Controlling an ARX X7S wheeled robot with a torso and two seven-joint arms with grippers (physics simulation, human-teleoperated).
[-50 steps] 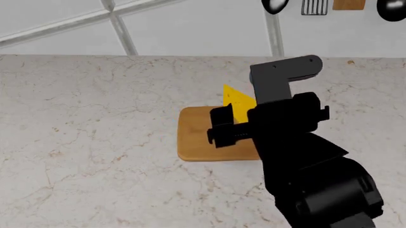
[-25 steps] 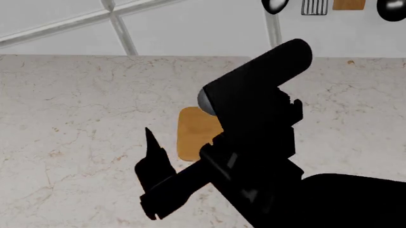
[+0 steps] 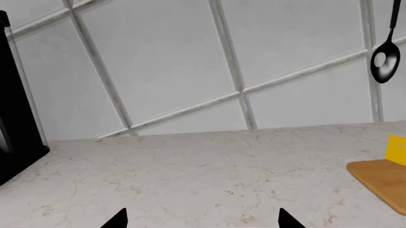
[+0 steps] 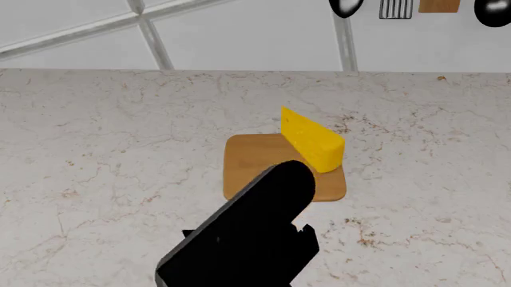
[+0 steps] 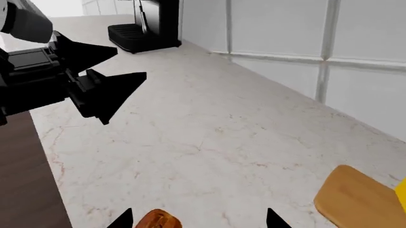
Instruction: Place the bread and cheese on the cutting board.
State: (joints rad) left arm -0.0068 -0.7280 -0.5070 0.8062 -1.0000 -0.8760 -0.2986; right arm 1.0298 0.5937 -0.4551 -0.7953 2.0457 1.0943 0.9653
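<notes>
The yellow cheese (image 4: 314,142) lies on the back right part of the light wooden cutting board (image 4: 255,167); both also show in the left wrist view, cheese (image 3: 396,149) and board (image 3: 381,183). The right arm (image 4: 248,233) crosses the head view's bottom and covers the board's front edge. The bread (image 5: 159,221) shows only in the right wrist view, lying on the counter between the tips of my open right gripper (image 5: 197,223), close to one fingertip. My left gripper (image 3: 201,222) is open and empty over bare counter; it also shows in the right wrist view (image 5: 130,64).
A black coffee machine (image 5: 149,28) stands at the counter's far end by the tiled wall. Utensils hang on the wall (image 4: 395,7), with a black spoon (image 3: 383,61). The counter's front edge meets dark brown cabinet (image 5: 25,180).
The right arm has swung away from the board, down toward the near left. The cheese, earlier by the gripper, now lies uncovered on the board.
</notes>
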